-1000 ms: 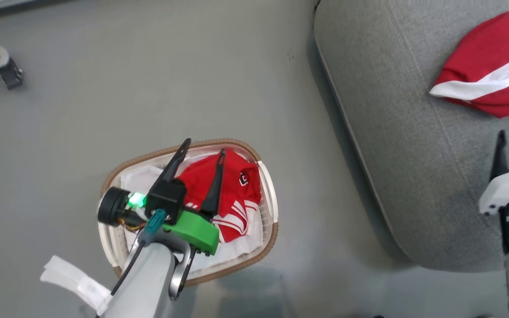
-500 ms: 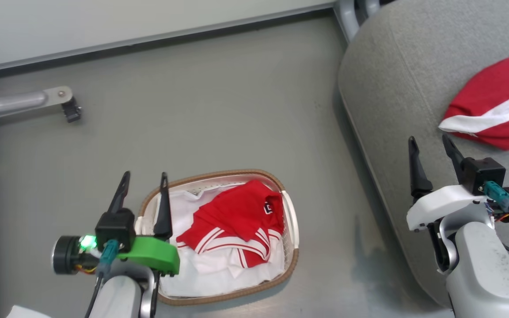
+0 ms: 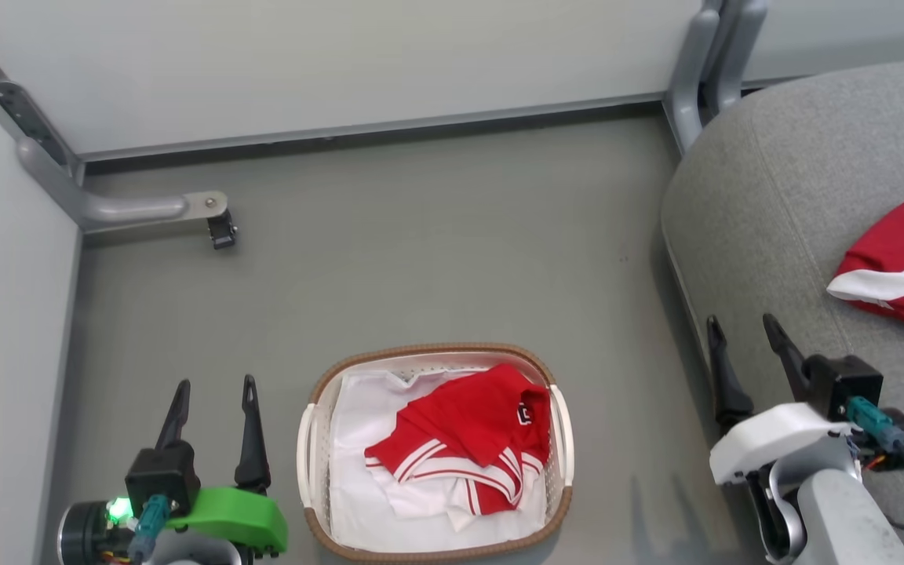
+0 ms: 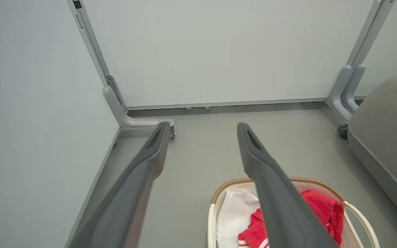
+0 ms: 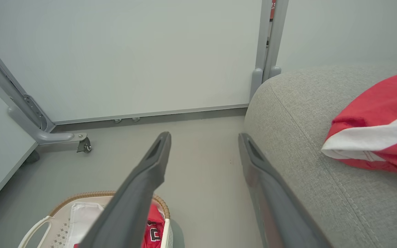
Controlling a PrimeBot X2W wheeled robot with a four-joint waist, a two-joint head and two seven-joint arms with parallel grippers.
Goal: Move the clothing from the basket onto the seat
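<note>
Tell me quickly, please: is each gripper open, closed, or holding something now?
Left gripper: open, holding nothing.
Right gripper: open, holding nothing.

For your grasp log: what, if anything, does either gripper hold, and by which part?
Nothing: the left gripper and right gripper are open and empty.

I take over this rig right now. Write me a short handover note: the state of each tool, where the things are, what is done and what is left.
The left tool is open and empty, above the floor, left of the basket.
The right tool is open and empty, by the edge of the seat.
Done: one red garment lies on the seat.
Left: the red clothing with the badge lies in the basket on the white liner. Grasp it and carry it to the seat.
</note>
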